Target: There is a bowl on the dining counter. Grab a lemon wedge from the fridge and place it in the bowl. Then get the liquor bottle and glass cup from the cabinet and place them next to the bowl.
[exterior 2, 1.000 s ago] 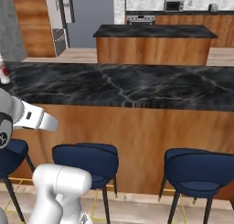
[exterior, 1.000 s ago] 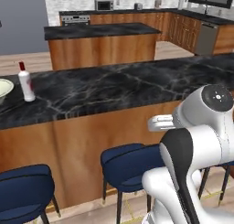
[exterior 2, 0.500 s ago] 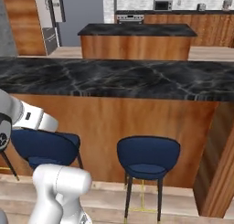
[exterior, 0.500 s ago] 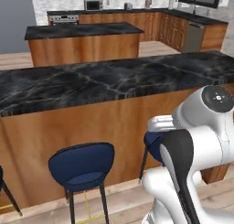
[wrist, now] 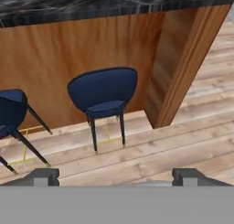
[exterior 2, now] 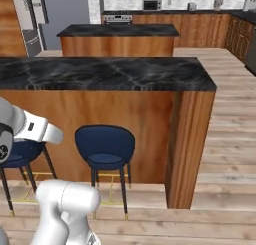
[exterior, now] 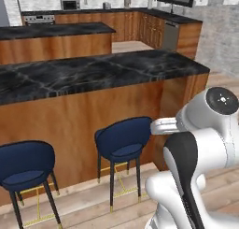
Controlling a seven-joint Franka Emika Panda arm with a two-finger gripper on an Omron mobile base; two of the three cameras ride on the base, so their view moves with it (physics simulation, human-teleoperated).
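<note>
Black marble desk (exterior 2: 115,74) end, bare; pincer (wrist: 116,176) wide open, empty; probably one item is left to fetch.

Two blue stools (exterior: 122,140) stand against the dining counter (exterior: 93,74), with the white arm (exterior: 200,144) at lower right.

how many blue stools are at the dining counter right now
2. One blue stool stands near the end of the dining counter; the second stool is beside it, further along. More may stand out of frame.
</note>
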